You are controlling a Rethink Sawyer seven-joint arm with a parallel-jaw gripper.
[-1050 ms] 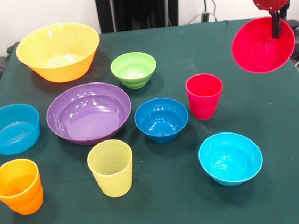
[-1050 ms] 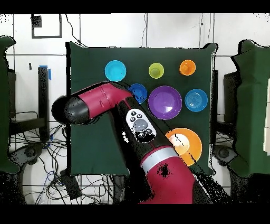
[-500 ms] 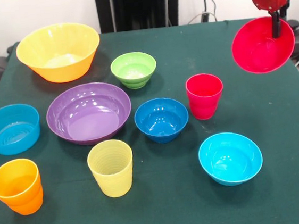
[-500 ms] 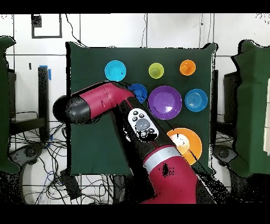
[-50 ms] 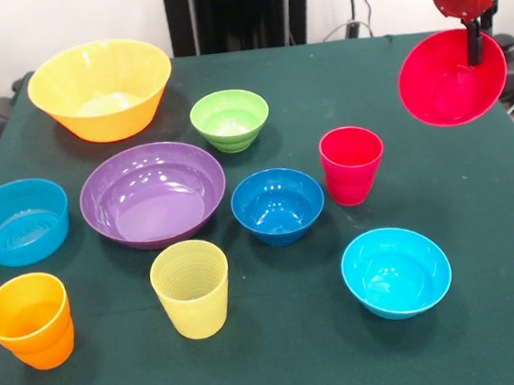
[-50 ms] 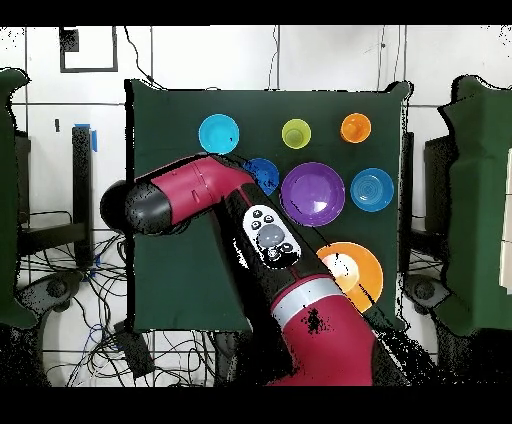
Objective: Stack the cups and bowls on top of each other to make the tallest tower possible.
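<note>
Red bowl (image 5: 452,77) tilted in fingers (image 5: 475,45), right of red cup (image 5: 352,164).

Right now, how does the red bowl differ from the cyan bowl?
The red bowl is held in the air by the gripper; the cyan bowl rests on the table. The red bowl is tipped, its opening facing the camera; the cyan bowl sits upright. Both are glossy, round and empty.

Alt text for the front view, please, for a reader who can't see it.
The gripper holds a red bowl tilted in the air above the right side of a green-clothed table. On the cloth stand a red cup, a pale yellow cup, an orange cup and six more bowls, none stacked.
</note>
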